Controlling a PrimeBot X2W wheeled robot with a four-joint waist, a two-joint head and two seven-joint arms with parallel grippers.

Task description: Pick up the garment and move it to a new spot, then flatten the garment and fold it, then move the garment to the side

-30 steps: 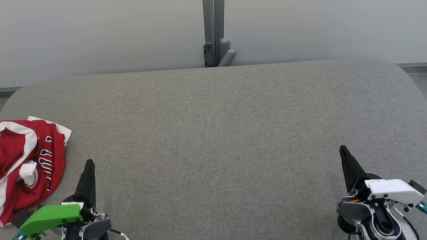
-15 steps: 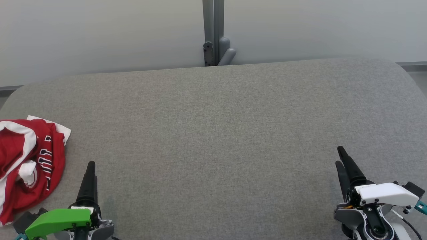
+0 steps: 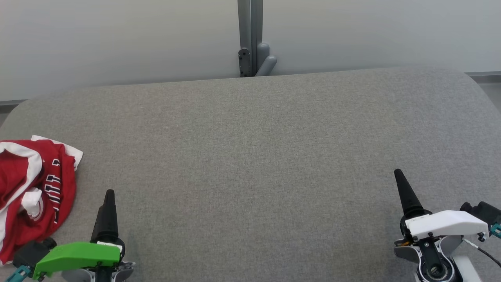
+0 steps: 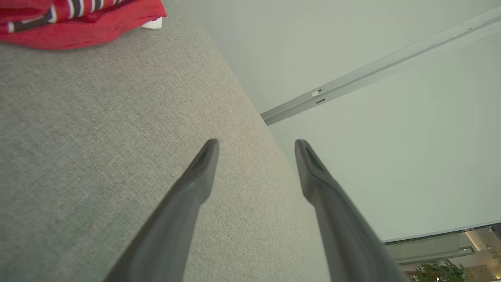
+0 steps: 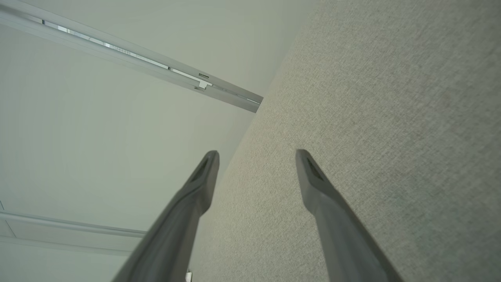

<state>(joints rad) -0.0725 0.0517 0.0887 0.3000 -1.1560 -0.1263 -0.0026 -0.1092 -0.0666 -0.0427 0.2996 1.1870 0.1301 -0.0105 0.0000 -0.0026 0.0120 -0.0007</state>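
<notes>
At the far left edge of the grey fabric surface [image 3: 250,149]: the garment [image 3: 37,184], red with white trim and dark lettering, crumpled in a heap and partly cut by the frame. Not held and not touched by either gripper.

Just to the right of it, near the bottom edge: the left gripper [image 4: 256,141] under a green cover [image 3: 78,253], pointing away from the robot, close to the garment but apart from it. Fingers [image 4: 195,184] spread wide, with nothing between them, over grey cloth. In the left wrist view, the red heap in the upper left corner.

In the middle: a broad stretch of grey surface, and behind its far edge a grey post [image 3: 250,35] against a pale wall [image 3: 117,39].

At the lower right: the right gripper [image 5: 256,152] under a white cover [image 3: 446,224], also pointing away, well apart from the garment. Jaws wide open here too, empty, over the grey cloth.
</notes>
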